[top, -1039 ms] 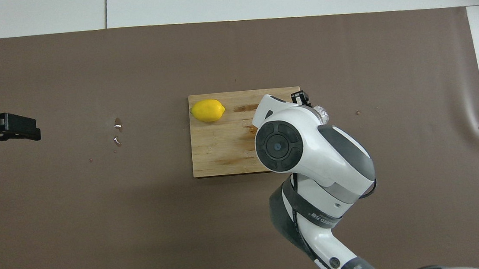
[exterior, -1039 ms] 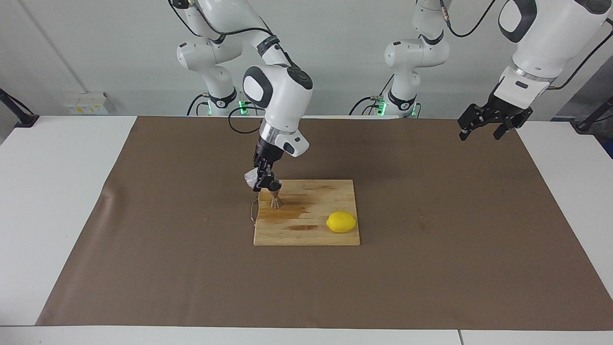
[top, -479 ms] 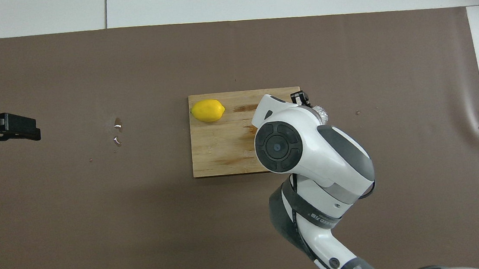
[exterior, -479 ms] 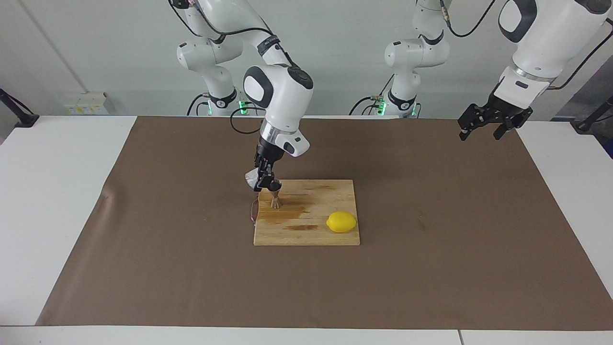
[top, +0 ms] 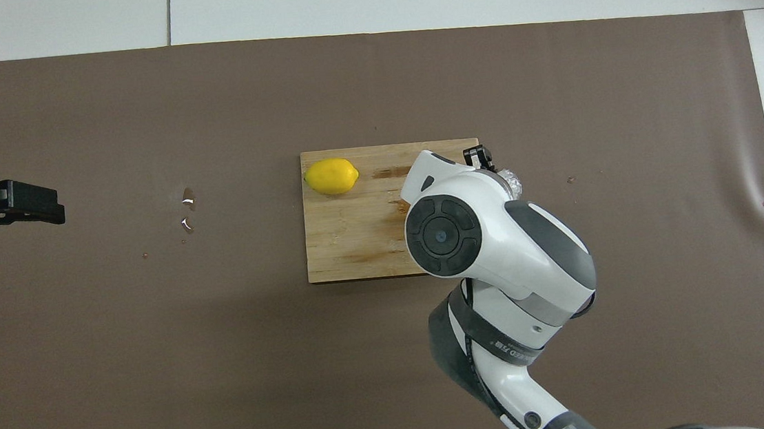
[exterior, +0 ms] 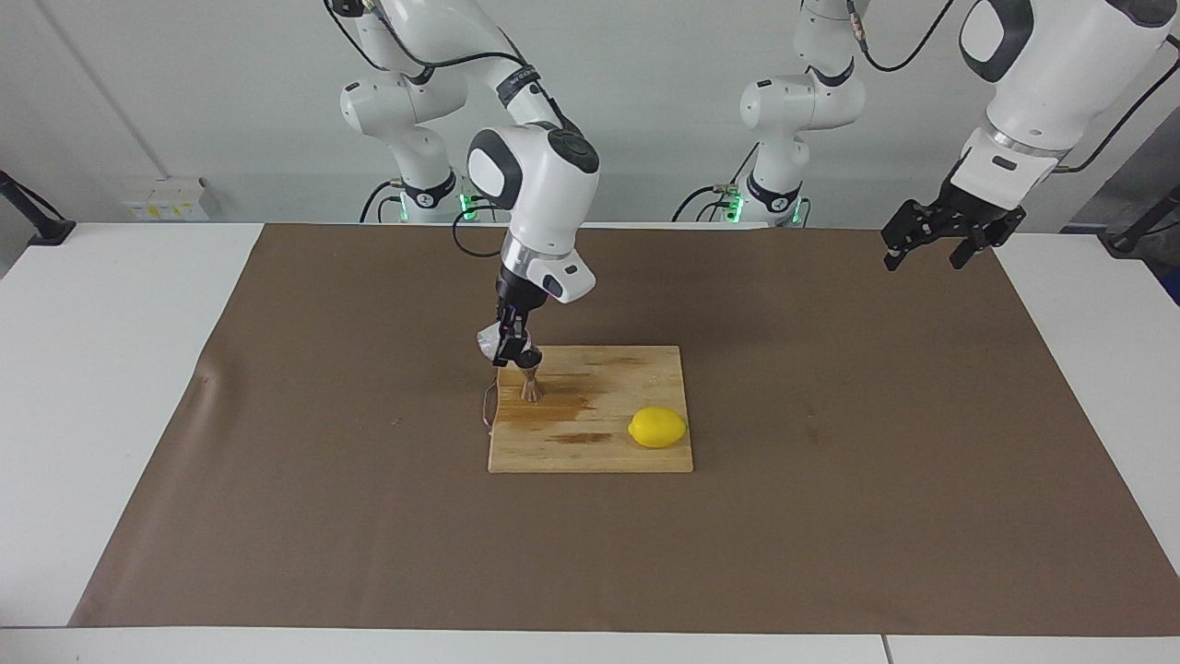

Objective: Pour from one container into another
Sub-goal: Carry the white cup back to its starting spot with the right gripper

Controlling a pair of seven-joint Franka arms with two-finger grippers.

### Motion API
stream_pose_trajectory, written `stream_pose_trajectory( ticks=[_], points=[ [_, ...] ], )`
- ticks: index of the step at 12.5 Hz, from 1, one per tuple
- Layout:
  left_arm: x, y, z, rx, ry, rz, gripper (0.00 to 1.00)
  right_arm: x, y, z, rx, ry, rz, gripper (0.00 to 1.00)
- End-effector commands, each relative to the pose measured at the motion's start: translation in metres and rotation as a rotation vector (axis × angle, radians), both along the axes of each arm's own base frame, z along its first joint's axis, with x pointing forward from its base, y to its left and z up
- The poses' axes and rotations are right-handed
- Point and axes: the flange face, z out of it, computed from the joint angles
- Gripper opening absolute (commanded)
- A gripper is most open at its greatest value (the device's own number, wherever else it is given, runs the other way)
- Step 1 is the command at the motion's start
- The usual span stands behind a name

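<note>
Glass cup (exterior: pixel 486 343), knobbly and whitish, held up in the air and tipped, just above the steel jigger (exterior: pixel 531 385) in the facing view. Right gripper (exterior: pixel 510 351) with fingers squeezed tight on the cup, hanging over the cutting board's (exterior: pixel 608 443) corner toward the right arm's end of the table. Jigger standing upright on that board, near its edge, with dark wet patches on the wood beside it. Yellow lemon (exterior: pixel 657 427) lying on the same board, toward the left arm's end and farther from the robots than the jigger. Board resting on a brown mat (exterior: pixel 876 480) spread over the white table (exterior: pixel 111 369). Left gripper (exterior: pixel 929 251) waiting up high over the mat's corner at the left arm's end, fingers spread wide, holding nothing.

From overhead, only a small shiny bit of the glass cup (top: pixel 512 179) peeking out past the big white right arm. Jigger hidden under that arm. Lemon (top: pixel 331 176) on the cutting board (top: pixel 343 245). Left gripper (top: pixel 42 205) at the picture's edge, over the brown mat (top: pixel 229 359), fingers apart. A few small wet drops (top: pixel 188 207) on the mat between the left gripper and the board.
</note>
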Motion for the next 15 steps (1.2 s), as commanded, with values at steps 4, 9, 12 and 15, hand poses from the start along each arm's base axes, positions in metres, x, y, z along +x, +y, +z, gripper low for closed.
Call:
stream_pose_trajectory(
  ticks=[4, 9, 12, 15],
  points=[
    [-0.01, 0.003, 0.001, -0.01, 0.0, 0.002, 1.0, 0.021, -0.059, 0.03, 0.227, 0.039, -0.093, 0.38],
    [-0.01, 0.001, 0.002, -0.01, -0.001, -0.001, 1.0, 0.044, -0.149, 0.044, 0.5, 0.089, -0.127, 0.38],
    [-0.01, -0.004, 0.001, -0.01, 0.0, -0.012, 1.0, 0.047, -0.217, 0.017, 0.652, 0.111, -0.115, 0.38],
    [-0.01, 0.0, 0.001, -0.01, 0.0, -0.004, 1.0, 0.038, -0.262, -0.036, 0.751, 0.097, -0.133, 0.38]
  ],
)
